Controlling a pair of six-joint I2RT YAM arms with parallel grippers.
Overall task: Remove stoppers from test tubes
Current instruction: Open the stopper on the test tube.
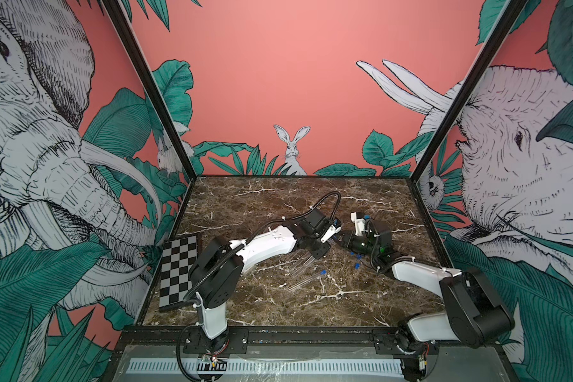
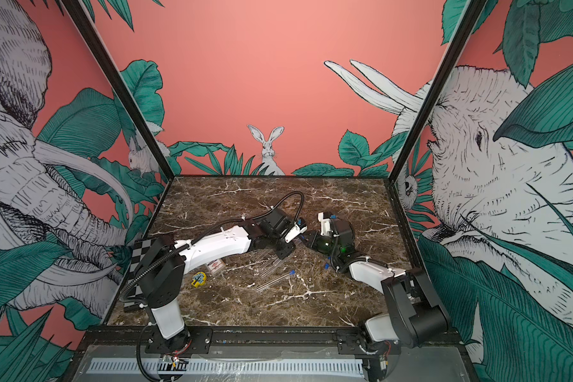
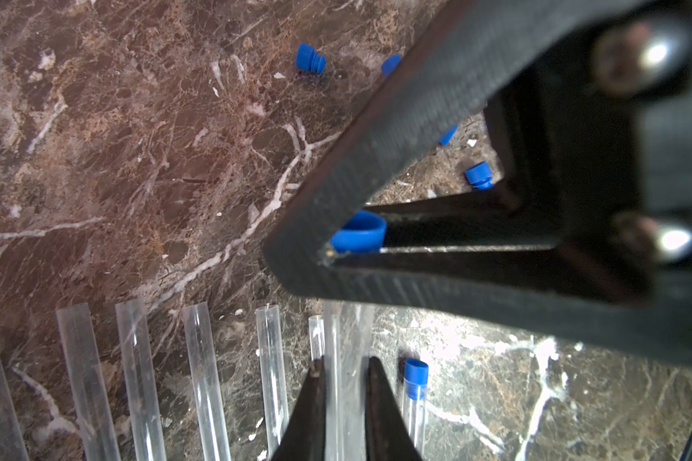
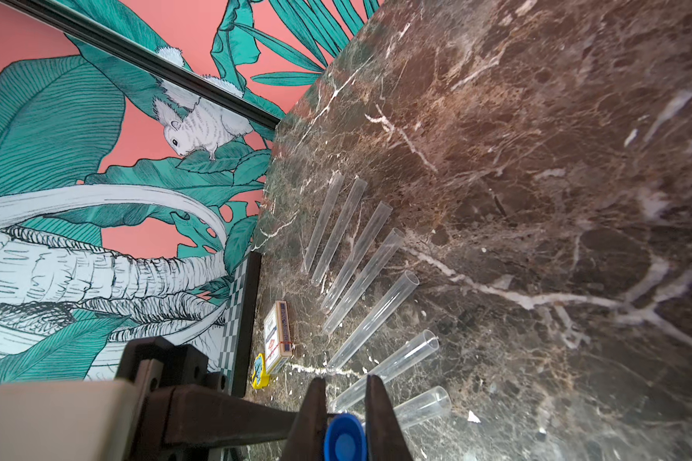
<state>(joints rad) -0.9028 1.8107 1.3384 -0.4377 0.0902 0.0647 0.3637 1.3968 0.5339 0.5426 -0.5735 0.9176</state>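
The left gripper (image 3: 345,363) pinches a tube (image 3: 346,331), and just past its tips the right gripper (image 4: 345,381) squeezes a stopper (image 4: 344,441) in line with that tube.

Both my arms are the same build: white shell links w/ chunky black joint housings, left arm (image 1: 268,243) and right arm (image 1: 424,274). Black corrugated cable (image 1: 333,198) runs along the left one, thin white zip ties on it. Small green light (image 2: 344,246) on the right wrist. Right gripper (image 4: 346,395) fingers (image 3: 396,139) are dark, ribbed and tapered, w/ 2 shiny round-head screws (image 3: 656,54).
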